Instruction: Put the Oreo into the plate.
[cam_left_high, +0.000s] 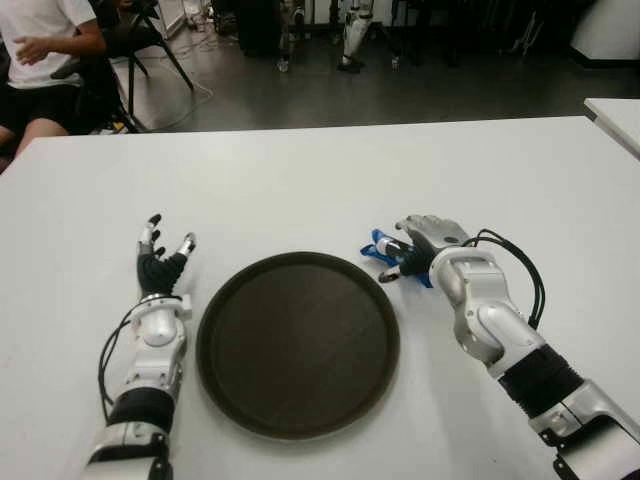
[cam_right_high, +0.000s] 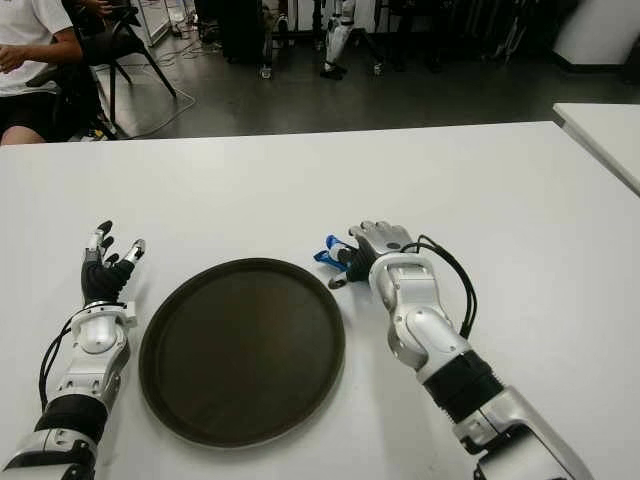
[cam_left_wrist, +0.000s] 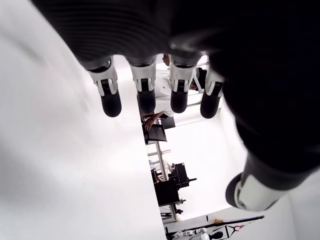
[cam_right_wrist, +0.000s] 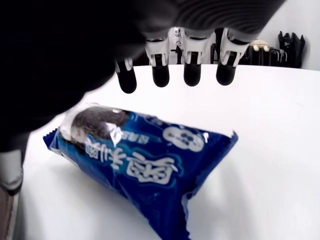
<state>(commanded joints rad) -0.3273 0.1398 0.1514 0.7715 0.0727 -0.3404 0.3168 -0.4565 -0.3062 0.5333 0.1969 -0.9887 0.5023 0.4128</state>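
Note:
A blue Oreo packet (cam_right_wrist: 140, 160) lies flat on the white table (cam_left_high: 300, 190), just right of the dark round plate (cam_left_high: 298, 340). My right hand (cam_left_high: 420, 245) hovers over the packet, covering most of it in the eye views, where only its blue end (cam_left_high: 378, 250) sticks out toward the plate. In the right wrist view the fingertips (cam_right_wrist: 192, 75) arch above the packet with a gap, and the thumb sits beside it, so the hand is open and holds nothing. The plate holds nothing. My left hand (cam_left_high: 160, 262) shows left of the plate, fingers spread.
A second white table's corner (cam_left_high: 615, 115) shows at the far right. A seated person (cam_left_high: 45, 50) and chair legs are beyond the table's far left edge. Dark floor with equipment stands lies behind.

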